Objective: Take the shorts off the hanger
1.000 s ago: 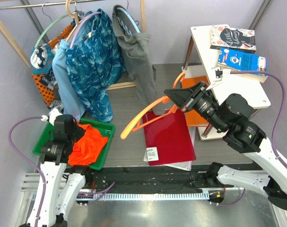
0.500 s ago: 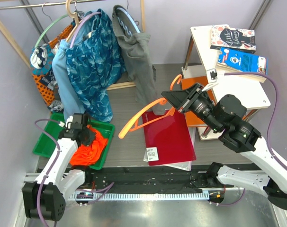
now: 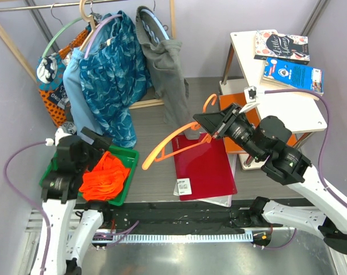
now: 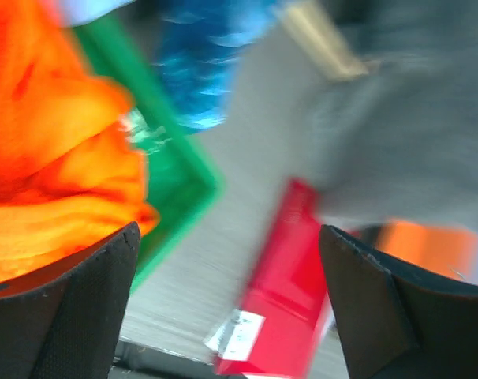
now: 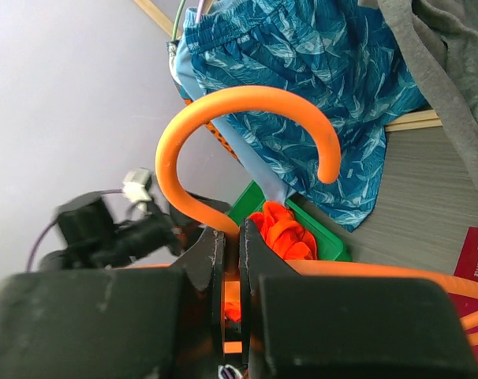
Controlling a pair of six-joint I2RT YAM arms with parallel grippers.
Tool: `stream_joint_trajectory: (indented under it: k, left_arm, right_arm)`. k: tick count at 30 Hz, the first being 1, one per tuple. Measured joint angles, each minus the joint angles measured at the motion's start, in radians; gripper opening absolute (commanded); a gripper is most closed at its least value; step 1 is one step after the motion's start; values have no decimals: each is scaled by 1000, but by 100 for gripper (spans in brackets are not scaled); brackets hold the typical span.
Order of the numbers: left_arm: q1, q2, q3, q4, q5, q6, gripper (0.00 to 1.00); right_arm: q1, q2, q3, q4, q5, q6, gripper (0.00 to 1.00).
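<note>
The bright orange shorts [image 3: 105, 177] lie bunched in a green tray [image 3: 126, 153] at the left; in the left wrist view the shorts [image 4: 50, 158] fill the upper left. My left gripper [image 3: 98, 148] hovers just above them, open, with nothing between its fingers [image 4: 73, 316]. My right gripper [image 3: 205, 123] is shut on the neck of the bare orange hanger [image 3: 168, 140], held in the air over the table's middle. In the right wrist view the hanger's hook [image 5: 247, 103] curls up from the closed gripper [image 5: 233, 245].
A clothes rack at the back left carries patterned blue shorts [image 3: 113, 69], grey shorts [image 3: 168, 69] and other garments. A red folder [image 3: 205, 166] lies on the table under the hanger. A white shelf [image 3: 288, 109] with books [image 3: 282, 46] stands at the right.
My left gripper has opened and let go of the orange shorts, which now rest in the tray, and it has drawn back. The right arm has shifted the hanger slightly left.
</note>
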Motion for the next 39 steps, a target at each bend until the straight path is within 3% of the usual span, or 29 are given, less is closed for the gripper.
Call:
stream_joint_trajectory:
  k: [6, 9, 13, 18, 26, 32, 39]
  left_arm:
    - [2, -57, 89, 170, 356, 68, 86]
    - [2, 11, 114, 251, 552, 82, 80]
    - [-31, 127, 156, 317, 723, 119, 85]
    - [-196, 157, 156, 329, 752, 178, 90]
    - [-449, 138, 164, 299, 689, 306, 89]
    - [-538, 138, 165, 248, 580, 417, 87]
    - [-560, 140, 140, 216, 546, 496, 82]
  right_arm:
    - [0, 1, -29, -12, 0, -42, 1]
    - [0, 1, -58, -27, -1, -66, 1]
    - [0, 10, -107, -55, -21, -96, 1]
    - [0, 31, -179, -109, -50, -125, 1]
    - [0, 109, -188, -216, -37, -160, 1]
    - [0, 166, -162, -267, 13, -150, 1]
    - [-1, 213, -111, -270, 89, -82, 1]
